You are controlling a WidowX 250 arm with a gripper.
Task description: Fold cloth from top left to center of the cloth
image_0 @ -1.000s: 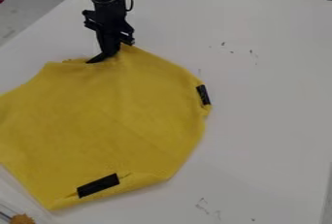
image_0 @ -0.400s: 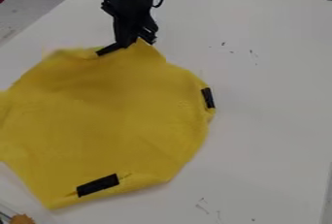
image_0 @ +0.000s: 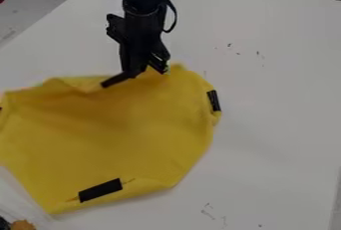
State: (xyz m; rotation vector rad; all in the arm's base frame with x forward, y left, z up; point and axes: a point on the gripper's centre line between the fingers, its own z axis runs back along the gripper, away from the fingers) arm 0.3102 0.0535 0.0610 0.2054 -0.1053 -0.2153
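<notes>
Lying on white table (image_0: 279, 139) — yellow cloth (image_0: 120, 139), grey floor (image_0: 33, 0) beyond

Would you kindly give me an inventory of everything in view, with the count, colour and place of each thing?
Yellow cloth: one, yellow, left and centre
Black strips: two plain, black, on the cloth's right edge and near its bottom; a dark sliver at its left edge
Table: one, white, beneath the cloth
Small marks: several, dark, on the table
Lumpy item: one, orange-brown, bottom left corner
Floor: grey, top left
Arm: one, black, from the top
Gripper: one, black, holding the cloth's raised upper edge
</notes>
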